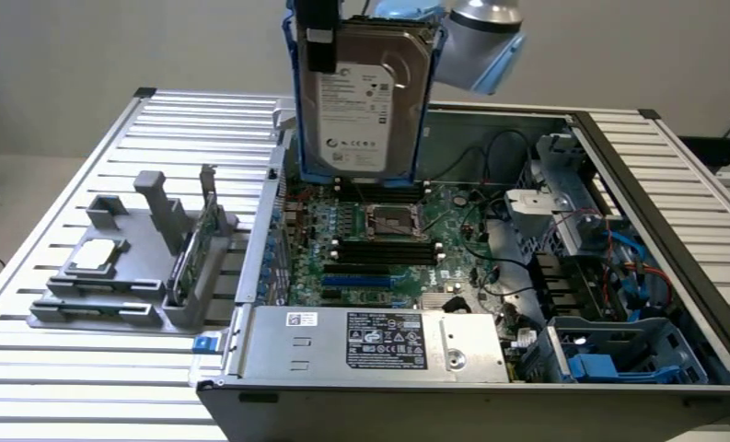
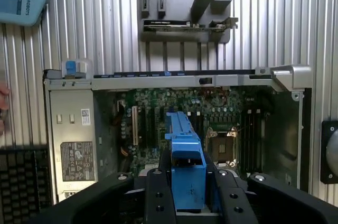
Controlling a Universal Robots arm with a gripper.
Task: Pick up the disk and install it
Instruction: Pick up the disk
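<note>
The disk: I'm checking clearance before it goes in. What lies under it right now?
Held upright by the end effector, the disk hangs over the motherboard in the open computer case, beside the CPU socket. The board patch directly below it is covered.

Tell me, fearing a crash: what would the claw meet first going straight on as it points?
Likely the motherboard, near the CPU socket; the disk it holds would touch before the claw. Depth is unclear.

Plain pale wall (image 1: 70, 46) behind a slatted metal table (image 1: 95, 387) (evenly lit)
</note>
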